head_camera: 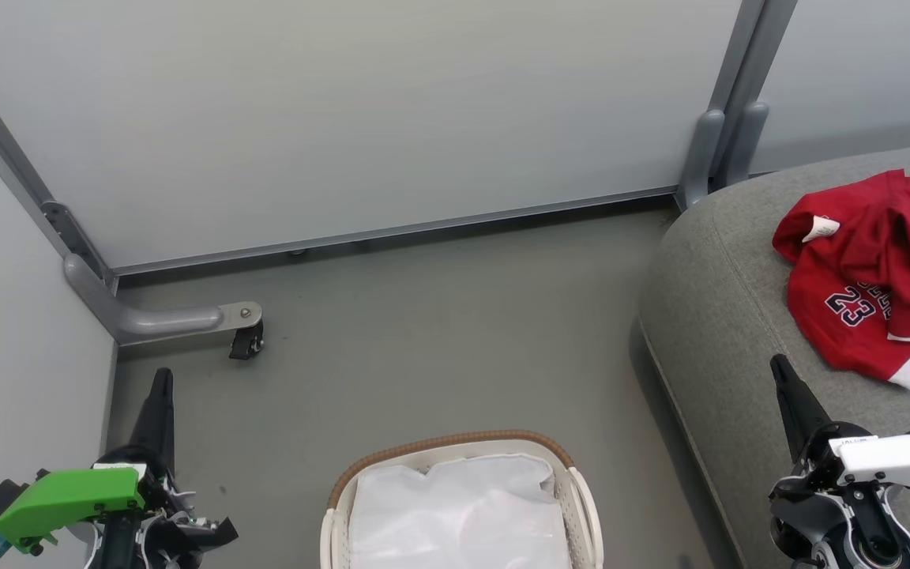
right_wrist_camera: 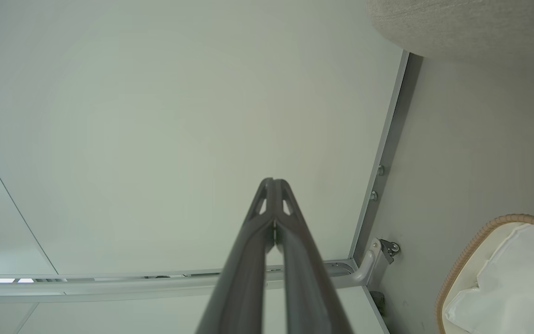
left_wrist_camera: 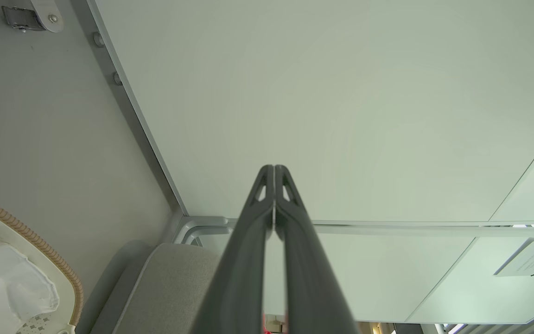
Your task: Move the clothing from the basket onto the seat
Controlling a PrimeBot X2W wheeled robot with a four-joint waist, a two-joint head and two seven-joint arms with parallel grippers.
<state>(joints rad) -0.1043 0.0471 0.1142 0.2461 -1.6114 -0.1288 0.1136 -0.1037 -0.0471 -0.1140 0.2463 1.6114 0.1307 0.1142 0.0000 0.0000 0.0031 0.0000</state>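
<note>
The red clothing [head_camera: 878, 269] lies crumpled on the grey seat [head_camera: 723, 316] at the right of the head view, its navy "23" and white hem showing. The basket [head_camera: 573, 490] with the brown woven rim stands on the floor at bottom centre, holding just its white liner [head_camera: 455, 506]. My left gripper [head_camera: 161, 379] is shut at the lower left, away from the basket, with nothing between its fingers [left_wrist_camera: 274, 171]. Over the seat's front edge my right gripper [head_camera: 779, 365] is also shut and holds nothing, a little short of the clothing.
Pale partition walls [head_camera: 344, 111] close off the back and the left side. A grey metal foot with a black caster [head_camera: 246, 341] juts onto the floor at the left. A grey post [head_camera: 720, 146] stands behind the seat. Grey floor [head_camera: 439, 332] lies between basket and wall.
</note>
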